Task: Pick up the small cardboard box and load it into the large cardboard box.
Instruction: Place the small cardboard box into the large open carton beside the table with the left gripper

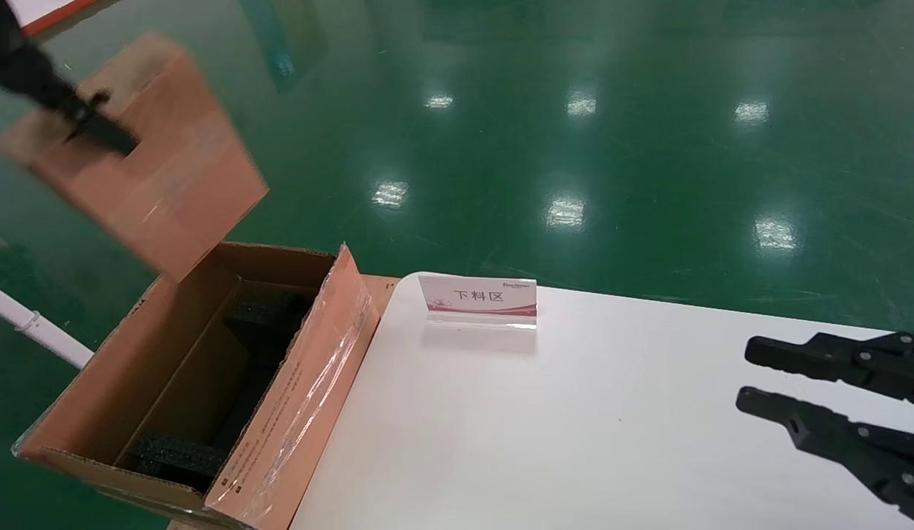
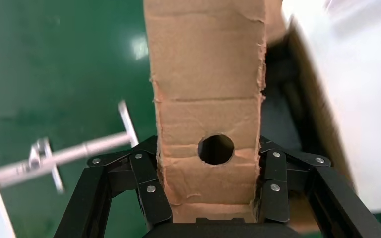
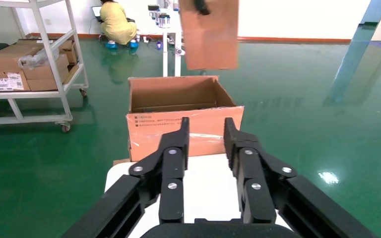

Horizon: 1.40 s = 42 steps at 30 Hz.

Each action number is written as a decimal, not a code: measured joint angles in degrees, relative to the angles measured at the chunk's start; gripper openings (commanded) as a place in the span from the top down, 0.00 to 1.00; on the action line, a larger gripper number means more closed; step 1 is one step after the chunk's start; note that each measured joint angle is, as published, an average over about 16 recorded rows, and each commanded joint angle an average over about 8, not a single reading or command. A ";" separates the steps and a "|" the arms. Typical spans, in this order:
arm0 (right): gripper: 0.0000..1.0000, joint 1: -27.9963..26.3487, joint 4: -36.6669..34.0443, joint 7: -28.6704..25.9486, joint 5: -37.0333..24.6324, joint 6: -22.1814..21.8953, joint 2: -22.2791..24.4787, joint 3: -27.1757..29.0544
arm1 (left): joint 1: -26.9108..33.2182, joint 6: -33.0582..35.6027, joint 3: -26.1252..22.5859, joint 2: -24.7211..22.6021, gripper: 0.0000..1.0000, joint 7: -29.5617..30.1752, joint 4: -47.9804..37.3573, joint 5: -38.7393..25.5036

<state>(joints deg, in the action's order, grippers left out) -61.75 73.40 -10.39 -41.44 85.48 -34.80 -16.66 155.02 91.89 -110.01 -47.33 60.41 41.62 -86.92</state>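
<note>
Left claw (image 2: 213, 198) clenched on the small cardboard box (image 1: 143, 158), fingers (image 2: 151, 186) pressed against its two opposite sides; the round hole in the flap sits between them in the left wrist view. Box is held in the air, tilted, at far left of the head view, above the far-left corner of the large cardboard box (image 1: 294, 390) and not touching it. Its lower corner hangs just over that carton's far rim.

Large cardboard box stands open against the left edge of the white counter (image 1: 574, 442). Flaps are up; the flap nearest the counter carries clear shiny tape and small print. Black foam blocks (image 1: 177, 453) lie inside, one at the near end, another at the far end.

Right claw (image 1: 751, 379) hovers over the near right part of the counter, fingers parted and holding nothing. From the right wrist view the lifted carton (image 3: 209, 34) shows above the open one (image 3: 183, 116).

A small acrylic sign (image 1: 480, 300) with red-and-white card stands at the far edge of the counter, right of the long carton. Green glossy floor (image 1: 574, 147) all round. A white pipe (image 1: 37, 324) runs left of the big carton.
</note>
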 measured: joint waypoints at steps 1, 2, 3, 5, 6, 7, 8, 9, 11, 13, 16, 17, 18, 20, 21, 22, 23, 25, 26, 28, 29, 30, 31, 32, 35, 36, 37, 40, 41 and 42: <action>0.00 0.00 0.00 0.00 0.00 0.00 0.00 0.00 | 0.13 -0.01 -1.76 0.00 1.00 -0.16 -0.41 0.55; 0.00 0.00 0.00 0.00 0.00 0.00 0.00 -0.01 | 0.21 -0.02 -3.50 0.01 1.00 -0.24 -0.80 1.18; 0.00 0.00 0.00 0.01 0.01 0.00 0.00 -0.01 | 0.25 -0.05 -5.12 0.04 1.00 -0.25 -1.13 1.90; 0.00 0.00 0.00 0.01 0.01 -0.01 0.01 -0.02 | 0.22 -0.16 -8.20 0.12 1.00 -0.08 -1.73 3.40; 0.00 0.00 0.00 0.01 0.01 -0.01 0.01 -0.02 | 0.15 -0.24 -9.59 0.17 1.00 0.12 -1.99 4.16; 0.00 -0.01 0.00 0.01 0.02 -0.01 0.01 -0.02 | 0.05 -0.34 -10.90 0.22 1.00 0.37 -2.23 4.91; 0.00 -0.01 0.00 0.01 0.02 -0.01 0.01 -0.03 | -0.08 -0.46 -12.12 0.28 1.00 0.67 -2.46 5.65; 0.00 -0.01 0.00 0.02 0.02 -0.01 0.01 -0.03 | -0.23 -0.61 -13.20 0.33 1.00 1.01 -2.67 6.32; 0.00 -0.01 0.00 0.02 0.03 -0.02 0.02 -0.04 | -0.62 -1.00 -15.07 0.47 1.00 1.76 -3.04 7.56; 0.00 -0.01 0.00 0.02 0.03 -0.02 0.02 -0.05 | -1.10 -1.45 -16.49 0.65 1.00 2.52 -3.31 8.57; 0.00 -0.01 0.00 0.03 0.04 -0.02 0.02 -0.06 | -2.05 -2.23 -17.94 1.08 1.00 3.74 -3.48 9.76; 0.00 -0.01 0.00 0.03 0.04 -0.03 0.02 -0.06 | -2.41 -2.54 -18.27 1.27 1.00 4.15 -3.48 10.08; 0.00 -0.01 0.00 0.03 0.04 -0.03 0.03 -0.06 | -2.79 -2.87 -18.52 1.47 1.00 4.55 -3.43 10.33; 0.00 -0.02 0.00 0.03 0.05 -0.03 0.03 -0.07 | -3.62 -3.58 -18.89 1.93 1.00 5.40 -3.23 10.73; 0.00 -0.02 0.00 0.04 0.05 -0.03 0.03 -0.07 | -4.05 -3.96 -19.01 2.19 1.00 5.80 -3.06 10.89; 0.00 -0.02 0.00 0.04 0.05 -0.03 0.03 -0.08 | -4.48 -4.34 -19.11 2.46 1.00 6.20 -2.86 11.03; 0.00 -0.02 0.00 0.04 0.06 -0.03 0.03 -0.08 | -4.92 -4.74 -19.19 2.76 1.00 6.61 -2.63 11.14; 0.00 -0.02 0.00 0.04 0.06 -0.04 0.04 -0.09 | -5.75 -5.52 -19.32 3.38 1.00 7.38 -2.05 11.33; 0.00 -0.02 0.00 0.05 0.06 -0.04 0.04 -0.09 | -6.16 -5.89 -19.38 3.71 1.00 7.77 -1.72 11.41; 0.00 -0.02 0.00 0.05 0.07 -0.04 0.04 -0.10 | -6.90 -6.60 -19.50 4.38 1.00 8.54 -1.00 11.54; 0.00 -0.02 0.00 0.05 0.07 -0.04 0.04 -0.10 | -7.24 -6.95 -19.55 4.74 1.00 8.94 -0.62 11.59; 0.00 -0.02 0.00 0.05 0.07 -0.05 0.04 -0.10 | -7.54 -7.31 -19.61 5.08 1.00 9.32 -0.24 11.61; 0.00 -0.02 0.00 0.05 0.07 -0.05 0.04 -0.11 | -7.83 -7.67 -19.68 5.42 1.00 9.70 0.15 11.62; 0.00 -0.02 0.00 0.06 0.08 -0.05 0.05 -0.11 | -8.10 -8.02 -19.75 5.76 1.00 10.09 0.57 11.61; 0.00 -0.03 0.00 0.06 0.08 -0.05 0.05 -0.12 | -8.82 -8.93 -19.99 6.74 1.00 11.25 1.84 11.52; 0.00 -0.03 0.00 0.06 0.09 -0.05 0.05 -0.12 | -9.02 -9.20 -20.09 7.05 1.00 11.61 2.27 11.47; 0.00 -0.03 0.00 0.06 0.09 -0.06 0.05 -0.13 | -9.22 -9.46 -20.18 7.36 1.00 11.99 2.69 11.40; 0.00 -0.03 0.00 0.07 0.09 -0.06 0.06 -0.14 | -9.79 -10.24 -20.49 8.21 1.00 13.09 3.96 11.14; 0.00 -0.03 0.00 0.07 0.10 -0.06 0.06 -0.14 | -9.98 -10.51 -20.60 8.48 1.00 13.46 4.37 11.03; 0.00 -0.03 0.00 0.07 0.10 -0.06 0.06 -0.14 | -10.15 -10.77 -20.70 8.72 1.00 13.82 4.77 10.91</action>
<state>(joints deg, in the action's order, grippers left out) -61.78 73.40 -10.32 -41.34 85.42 -34.74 -16.80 144.87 81.12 -130.71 -38.61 74.23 46.39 -76.02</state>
